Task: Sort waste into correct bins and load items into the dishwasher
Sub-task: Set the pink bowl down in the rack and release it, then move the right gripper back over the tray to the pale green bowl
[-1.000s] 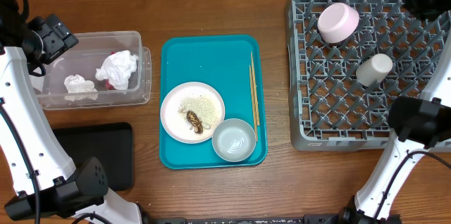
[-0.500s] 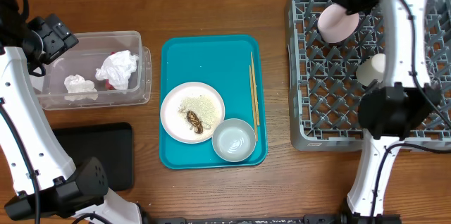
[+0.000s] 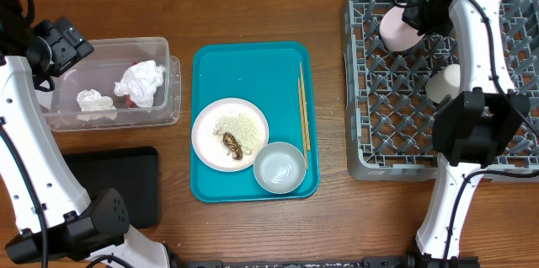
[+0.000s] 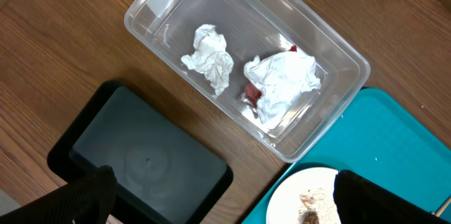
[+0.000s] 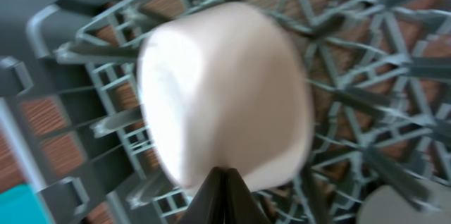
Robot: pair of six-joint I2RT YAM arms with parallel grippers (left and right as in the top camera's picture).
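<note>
The dishwasher rack (image 3: 396,163) at the right holds a small pink bowl (image 3: 397,30), tipped over, and a white cup (image 3: 446,83). My right gripper (image 3: 418,11) hovers shut and empty just over that bowl (image 5: 225,83), its tips (image 5: 225,178) pressed together. On the teal tray (image 3: 253,74) are a plate (image 3: 205,125) with rice and a brown scrap (image 3: 232,144), a whitish bowl (image 3: 280,168) and chopsticks (image 3: 303,108). The clear tub (image 3: 160,49) contains two tissues (image 4: 208,58) (image 4: 285,83) and a red wrapper (image 4: 252,96). My left gripper (image 4: 239,197) hangs open high above the tub.
A flat black tray (image 3: 114,184) lies on the wood in front of the clear tub, also seen below my left wrist (image 4: 141,160). My right arm's white links cross the rack's middle and front. The teal tray sits between tub and rack.
My right arm has swung in from the right edge over the rack, and its jaws have shut above the pink bowl. The left arm and all objects are unchanged.
</note>
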